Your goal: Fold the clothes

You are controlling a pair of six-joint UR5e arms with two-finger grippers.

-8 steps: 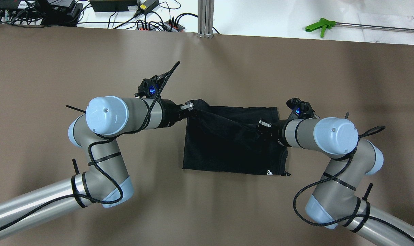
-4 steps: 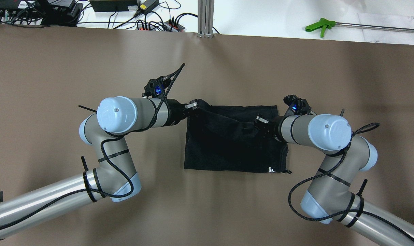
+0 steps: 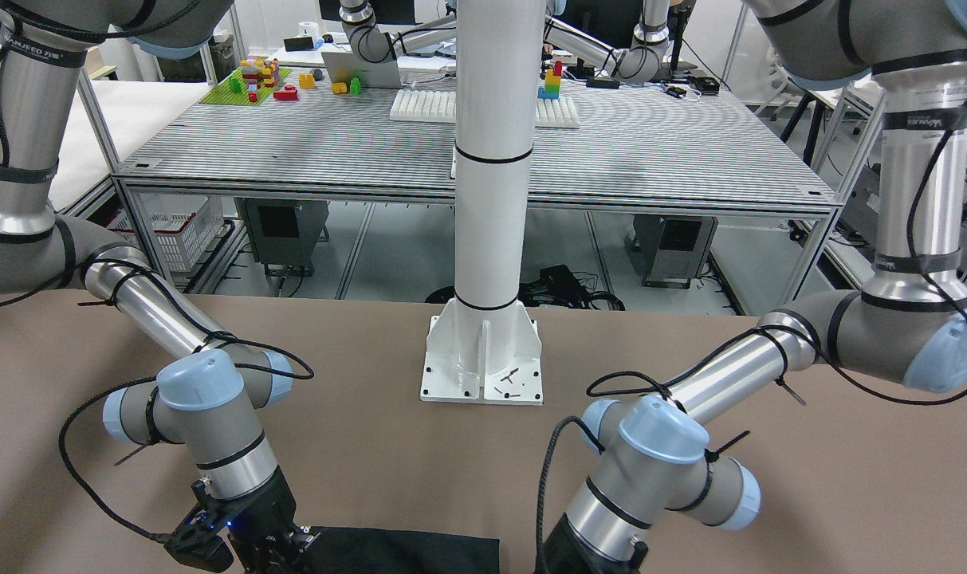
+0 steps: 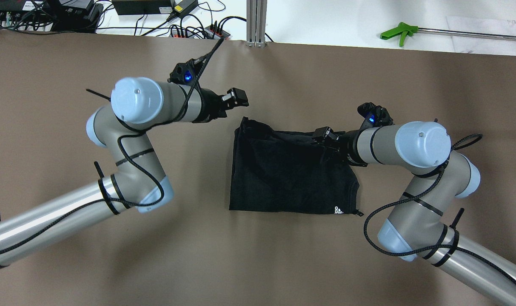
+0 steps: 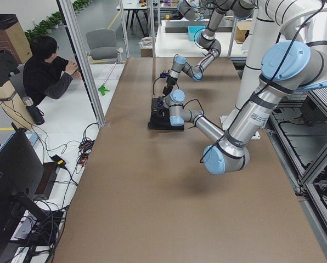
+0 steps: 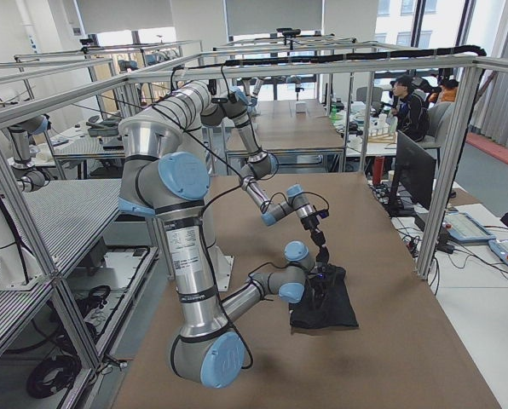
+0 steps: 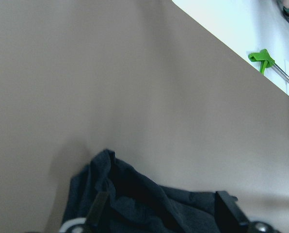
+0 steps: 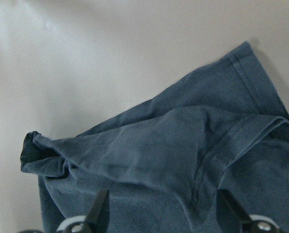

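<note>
**Left jaws clear of the cloth, right jaws over its top edge**

The left gripper (image 4: 239,97) sits in the upper middle of the overhead frame with its jaws spread and nothing between them. In the left wrist view its two fingers (image 7: 99,209) stand wide apart at the bottom edge, with the cloth just ahead of them and bare table beyond. From this gripper the black garment (image 4: 283,178) lies down and slightly to the right. The garment's bunched upper-left corner is near the fingertips but not touching them. The left forearm reaches in from the lower left of the frame, bends at the elbow, and points its wrist to the right.

The right gripper (image 4: 322,134) is the nearer of the two and hangs over the garment's upper-right edge. Its jaws are also parted. In the right wrist view the fingers (image 8: 100,208) frame rumpled cloth and do not pinch it. I cannot tell whether the tips touch the cloth. The right forearm comes in from the lower right, and its wrist points left.

The garment lies in the centre of the overhead frame with its long axis running left to right. Its lower edge is flat, with a small white mark (image 4: 335,210) near the lower-right corner. A loose ridge runs along the upper edge.

Any coming fold probably depends on that upper edge. The right arm would only need to descend, while the left would first have to travel down-right to the corner.
</note>
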